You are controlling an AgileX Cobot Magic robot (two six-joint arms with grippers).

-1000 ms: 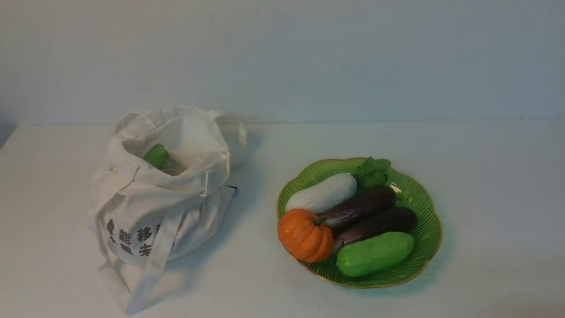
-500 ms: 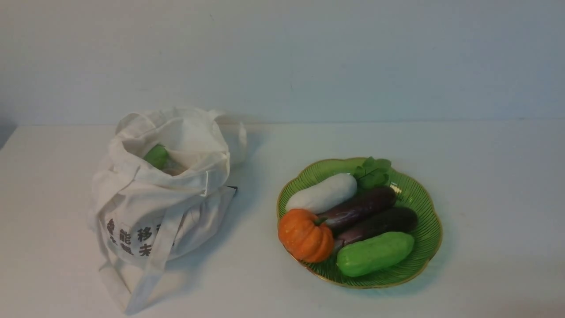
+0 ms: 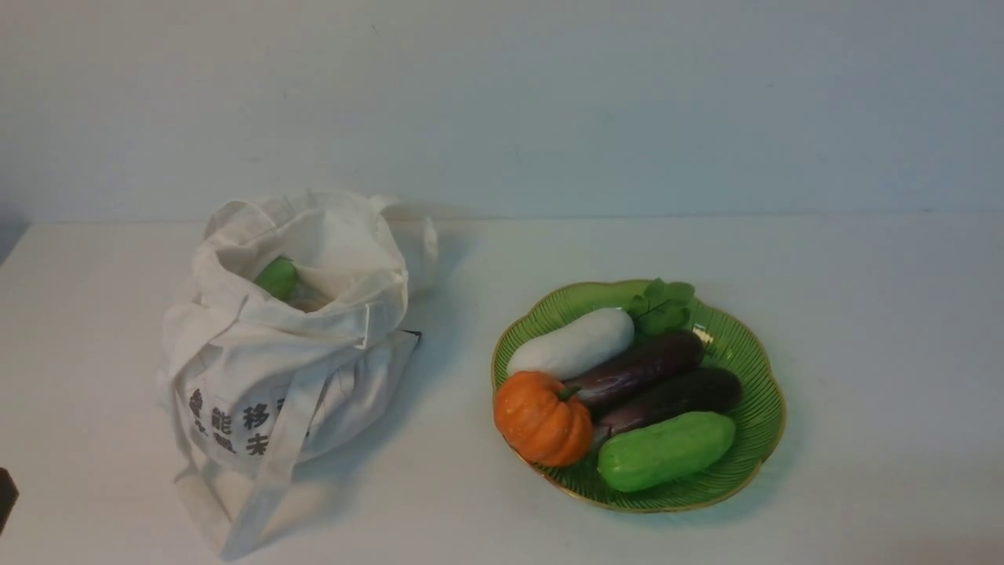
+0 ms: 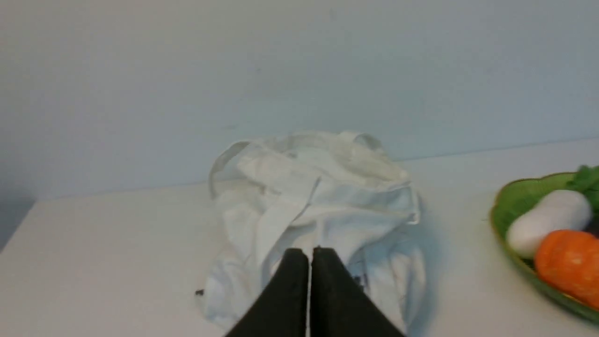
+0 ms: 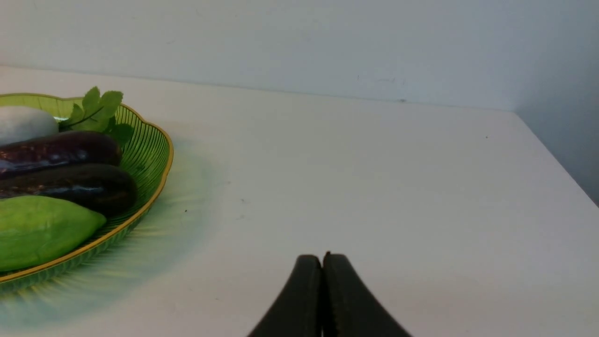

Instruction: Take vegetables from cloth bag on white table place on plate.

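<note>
On the plate (image 3: 753,439), a glossy ribbed orange pumpkin (image 3: 543,419).

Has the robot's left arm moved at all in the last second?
Yes. A dark piece of the left arm now pokes in at the front view's left edge, beside the cloth bag, where only bare white table showed before. The bag itself hasn't shifted.

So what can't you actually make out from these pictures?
- Inside the cloth bag: the front view shows only part of a green vegetable; folds hide anything beneath.
- The bag's printed characters: partly covered by a strap and creases.
- Left wrist view: the bag's opening faces away, and the plate is cut by the edge.
- Front view: the arms are nearly out of frame; only a dark sliver shows at the left edge.
</note>
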